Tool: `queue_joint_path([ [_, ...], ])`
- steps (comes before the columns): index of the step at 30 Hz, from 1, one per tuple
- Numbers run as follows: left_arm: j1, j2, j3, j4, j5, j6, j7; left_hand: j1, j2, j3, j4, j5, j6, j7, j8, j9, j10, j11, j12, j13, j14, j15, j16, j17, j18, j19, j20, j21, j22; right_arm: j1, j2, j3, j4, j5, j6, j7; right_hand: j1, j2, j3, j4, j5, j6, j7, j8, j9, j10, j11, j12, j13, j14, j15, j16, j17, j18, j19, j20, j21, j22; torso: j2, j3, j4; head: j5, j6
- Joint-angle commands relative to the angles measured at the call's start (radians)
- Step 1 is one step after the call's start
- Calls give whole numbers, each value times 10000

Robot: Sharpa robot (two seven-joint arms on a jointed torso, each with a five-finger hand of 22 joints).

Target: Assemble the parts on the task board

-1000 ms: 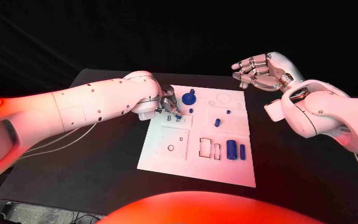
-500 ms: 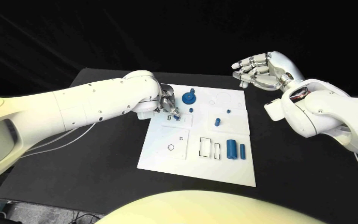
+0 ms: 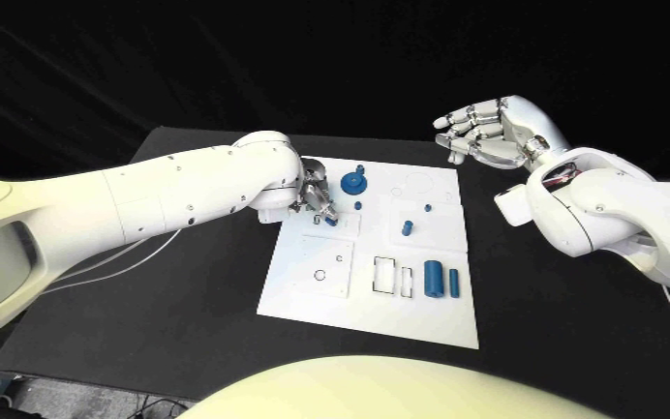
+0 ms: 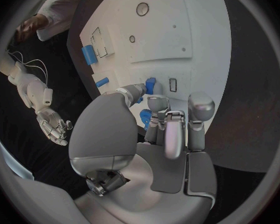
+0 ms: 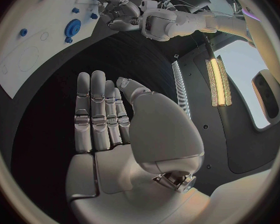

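Observation:
The white task board [image 3: 315, 293] lies in the middle of the black table. My left hand [image 3: 307, 196] is low over its far left part and pinches a small blue part [image 3: 331, 219] between thumb and a finger, its lower end on the board. In the left wrist view that part [image 4: 150, 85] stands beside a small rectangular slot [image 4: 172, 84]. A round blue part [image 3: 353, 184] sits just beyond the hand. Two blue cylinders [image 3: 442, 281] lie near the board's right front. My right hand [image 3: 482, 136] hangs raised off the board's far right corner, fingers straight, holding nothing.
More small blue parts [image 3: 407, 227] stand in the board's right half. Rectangular cut-outs [image 3: 392, 277] lie left of the cylinders. White cables [image 3: 98, 269] trail over the table's left side. The right wrist view shows the board [image 5: 15, 69] and my left hand [image 5: 118, 12] beyond the palm.

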Motion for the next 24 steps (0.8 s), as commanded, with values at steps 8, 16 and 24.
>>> queue_joint_path([
  [8,-2,57,2,-18,109,-111,-63,5,111,1690,-1727,32,178,-121,25,21,54,-7,5,-24,852,-85,55,1847,-67,95,4,41,14,-6,7,0,6,-3,106,61,-35,88,-37,-30,36,-5,88,52,-11,81,18,-68,-8,53,18,-65,17,25,0,15,-60,9,6,2,14,-33,-40],
  [16,-2,67,3,-10,86,-249,-69,2,113,1693,-1730,32,180,-122,24,22,57,-8,4,-24,853,-85,55,1847,-73,112,4,56,45,-7,4,0,7,-3,104,64,-35,88,-37,-30,36,-5,88,52,-11,81,18,-68,-8,53,18,-65,17,25,0,15,-60,9,-5,4,3,-20,-54],
  [24,-2,73,3,4,82,-225,-82,2,113,1693,-1730,32,180,-122,24,22,57,-8,4,-24,853,-85,55,1847,-73,112,4,56,45,-7,0,0,11,-1,108,63,-35,88,-37,-30,36,-5,88,52,-11,81,18,-68,-8,53,18,-65,17,25,0,15,-60,9,-9,7,9,-23,-60],
])
